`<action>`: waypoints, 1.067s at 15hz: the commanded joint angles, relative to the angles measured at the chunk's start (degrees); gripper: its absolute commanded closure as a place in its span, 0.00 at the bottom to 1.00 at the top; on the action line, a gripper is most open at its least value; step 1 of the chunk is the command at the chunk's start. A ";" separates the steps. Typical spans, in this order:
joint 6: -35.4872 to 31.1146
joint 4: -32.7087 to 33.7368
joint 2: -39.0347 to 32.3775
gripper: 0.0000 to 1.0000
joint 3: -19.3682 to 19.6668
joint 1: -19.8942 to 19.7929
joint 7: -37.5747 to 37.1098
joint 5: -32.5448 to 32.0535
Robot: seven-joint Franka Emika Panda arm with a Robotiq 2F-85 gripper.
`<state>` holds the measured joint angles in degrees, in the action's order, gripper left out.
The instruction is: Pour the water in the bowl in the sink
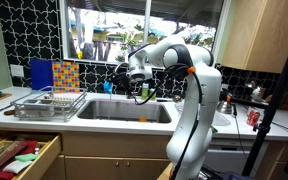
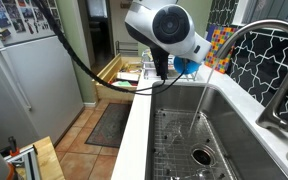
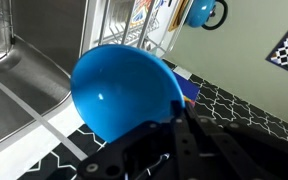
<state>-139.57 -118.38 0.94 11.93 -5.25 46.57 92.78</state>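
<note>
**Exterior view, across the counter.**
- White Franka arm (image 1: 189,100), standing at 3 o'clock of the wide rectangular stainless steel sink (image 1: 119,110).
- Robotiq gripper (image 1: 141,88), hanging above the middle of the basin. What it holds is too small to read here.
- Wire dish rack (image 1: 48,104), at 9 o'clock of the sink, just beside it.
- Open wooden drawer (image 1: 19,155), at 7 o'clock, below the counter.

**Exterior view, along the basin.**
- Small round bright blue plastic bowl (image 2: 187,66), at 12 o'clock, tipped above the far end of the sink.
- Thin pale streak (image 2: 198,105), running down from the faucet's spout toward the basin floor.
- Curved metal faucet (image 2: 259,45), at 3 o'clock.
- Grey refrigerator (image 2: 24,70), at 9 o'clock.

**Wrist view.**
- The bowl sits at the centre, turned on edge, its hollow facing the camera.
- Black fingers (image 3: 189,135), drawn in narrow on the bowl's rim at 4 o'clock and pinching it.
- The steel basin lies at 9 o'clock.
- Black patterned tile (image 3: 239,110), at 3 o'clock.
</note>
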 commanded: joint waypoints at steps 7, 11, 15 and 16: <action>1.71 -2.04 1.46 0.99 -2.34 0.43 -7.44 -23.38; 3.41 -4.26 2.91 0.99 -5.06 0.77 -14.87 -39.95; 8.47 -5.10 3.45 0.99 -6.92 1.43 -19.93 -54.54; 9.98 -5.12 3.48 0.99 -7.30 1.65 -20.57 -57.76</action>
<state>-133.23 -121.70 2.62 5.44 -3.95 29.03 43.58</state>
